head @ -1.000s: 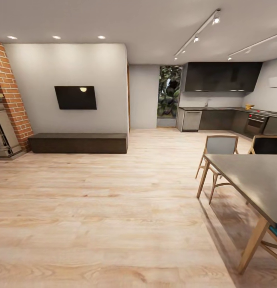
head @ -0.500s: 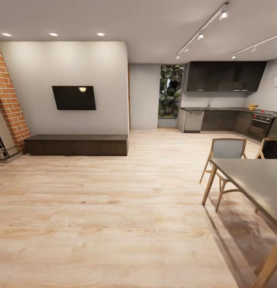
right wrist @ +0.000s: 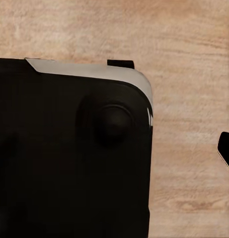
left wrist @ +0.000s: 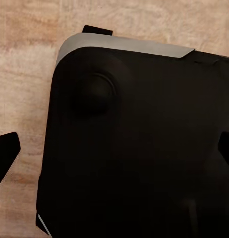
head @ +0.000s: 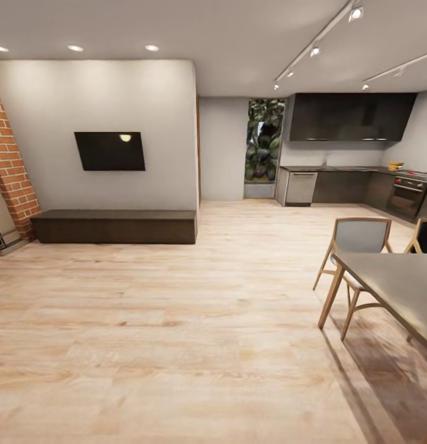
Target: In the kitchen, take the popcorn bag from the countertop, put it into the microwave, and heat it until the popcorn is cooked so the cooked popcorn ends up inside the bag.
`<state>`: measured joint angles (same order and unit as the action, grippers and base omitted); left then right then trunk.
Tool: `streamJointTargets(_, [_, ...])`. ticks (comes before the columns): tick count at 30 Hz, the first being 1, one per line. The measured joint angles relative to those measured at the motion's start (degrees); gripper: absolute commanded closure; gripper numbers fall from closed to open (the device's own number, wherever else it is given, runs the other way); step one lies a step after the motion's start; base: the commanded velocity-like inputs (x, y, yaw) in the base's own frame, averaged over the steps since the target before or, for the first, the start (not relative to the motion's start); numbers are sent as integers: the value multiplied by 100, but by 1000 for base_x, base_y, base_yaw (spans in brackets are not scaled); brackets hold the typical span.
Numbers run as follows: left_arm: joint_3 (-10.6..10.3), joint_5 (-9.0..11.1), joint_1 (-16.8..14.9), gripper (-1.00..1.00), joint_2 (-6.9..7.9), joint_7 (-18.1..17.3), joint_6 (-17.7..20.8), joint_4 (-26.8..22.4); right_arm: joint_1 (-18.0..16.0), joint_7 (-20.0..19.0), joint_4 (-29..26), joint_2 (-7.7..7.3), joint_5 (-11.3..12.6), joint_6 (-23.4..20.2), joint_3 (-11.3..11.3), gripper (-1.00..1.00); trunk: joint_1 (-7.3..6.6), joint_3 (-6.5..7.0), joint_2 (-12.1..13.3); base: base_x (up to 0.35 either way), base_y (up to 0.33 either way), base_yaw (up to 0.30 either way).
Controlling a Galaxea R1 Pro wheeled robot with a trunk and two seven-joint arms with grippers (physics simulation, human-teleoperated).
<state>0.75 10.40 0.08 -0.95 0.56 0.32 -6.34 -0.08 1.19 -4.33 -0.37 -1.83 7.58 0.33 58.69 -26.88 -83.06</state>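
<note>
Still far off: counter (head: 337,168) far right past table (head: 398,290), over wood floor (head: 176,320); tool states unclear.

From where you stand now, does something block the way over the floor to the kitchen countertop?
Nothing visible blocks it: open wood floor leads to the countertop at the far right. The dining table and chair stand right of that path.
</note>
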Motion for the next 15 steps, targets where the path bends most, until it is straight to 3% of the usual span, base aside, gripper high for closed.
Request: streamJointTargets(15, [0, 1, 0, -100, 8, 0, 2, 0, 0, 0, 0, 11, 0, -6, 0, -100, 0, 0, 0, 326, 0, 0])
